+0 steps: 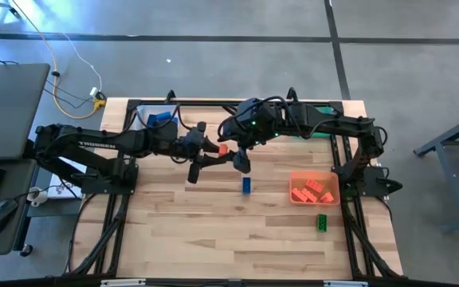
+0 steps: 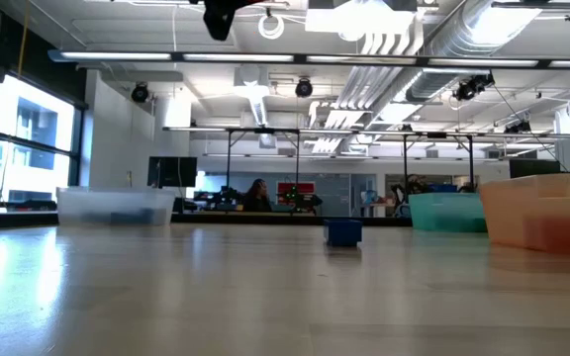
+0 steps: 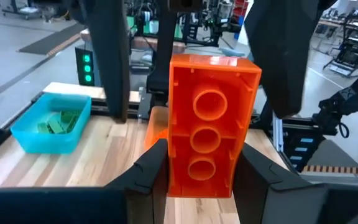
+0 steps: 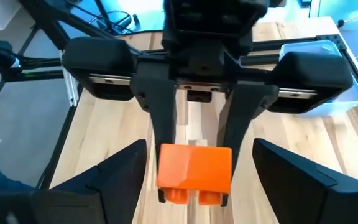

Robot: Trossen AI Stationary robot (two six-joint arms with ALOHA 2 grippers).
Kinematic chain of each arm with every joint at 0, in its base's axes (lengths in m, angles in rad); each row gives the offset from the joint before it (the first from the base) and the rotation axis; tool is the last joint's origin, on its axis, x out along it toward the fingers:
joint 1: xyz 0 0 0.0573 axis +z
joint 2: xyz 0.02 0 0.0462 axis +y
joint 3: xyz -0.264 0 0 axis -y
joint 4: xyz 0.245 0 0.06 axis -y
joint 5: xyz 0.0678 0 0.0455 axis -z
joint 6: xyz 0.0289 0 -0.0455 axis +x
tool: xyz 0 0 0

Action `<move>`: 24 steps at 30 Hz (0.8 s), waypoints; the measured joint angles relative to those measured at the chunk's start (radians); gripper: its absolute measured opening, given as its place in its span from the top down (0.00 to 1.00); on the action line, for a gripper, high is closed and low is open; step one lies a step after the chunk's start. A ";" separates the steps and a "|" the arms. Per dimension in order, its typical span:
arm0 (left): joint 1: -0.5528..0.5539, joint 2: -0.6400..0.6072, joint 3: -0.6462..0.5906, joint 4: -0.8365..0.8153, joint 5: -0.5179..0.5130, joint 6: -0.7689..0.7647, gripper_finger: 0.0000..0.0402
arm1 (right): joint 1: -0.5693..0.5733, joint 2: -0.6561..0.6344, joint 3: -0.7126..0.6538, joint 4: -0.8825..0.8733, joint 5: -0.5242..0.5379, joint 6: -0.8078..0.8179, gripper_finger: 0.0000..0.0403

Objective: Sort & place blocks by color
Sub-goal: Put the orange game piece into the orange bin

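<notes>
Between my two tools above the table's middle, an orange block is mid hand-off.

My left tool (image 3: pixel 197 177) is clenched on the orange block (image 3: pixel 209 124), hollow underside facing its camera; my right tool (image 4: pixel 194 171) stands spread wide on either side of that block, not touching it. I judge the block light, rigid and slick, so I'd pinch its flat long sides, not the studded face. Farther out, a blue block (image 1: pixel 246 185) lies alone on the table (image 1: pixel 213 231), a green block (image 1: pixel 322 222) sits just beside the orange bin (image 1: pixel 315 189), and the green bin (image 2: pixel 447 212) and clear bin (image 2: pixel 115 206) line the far edge. Beyond is an open workshop with ceiling ducts.
</notes>
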 joint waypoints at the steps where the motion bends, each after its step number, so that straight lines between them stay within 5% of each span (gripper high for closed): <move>1: 0.000 0.000 0.000 0.003 0.000 0.007 0.74 | 0.000 0.000 0.000 0.000 0.003 0.005 0.30; 6: 0.000 0.000 0.000 0.025 0.004 0.008 0.74 | 0.000 0.000 0.000 -0.001 0.014 0.021 0.38; 14: 0.000 0.001 0.000 0.037 0.000 0.021 0.70 | 0.002 0.000 0.000 0.000 0.021 0.046 0.72; 24: -0.001 0.000 0.000 0.036 0.006 0.043 0.62 | 0.043 0.000 0.000 -0.006 0.102 0.135 0.72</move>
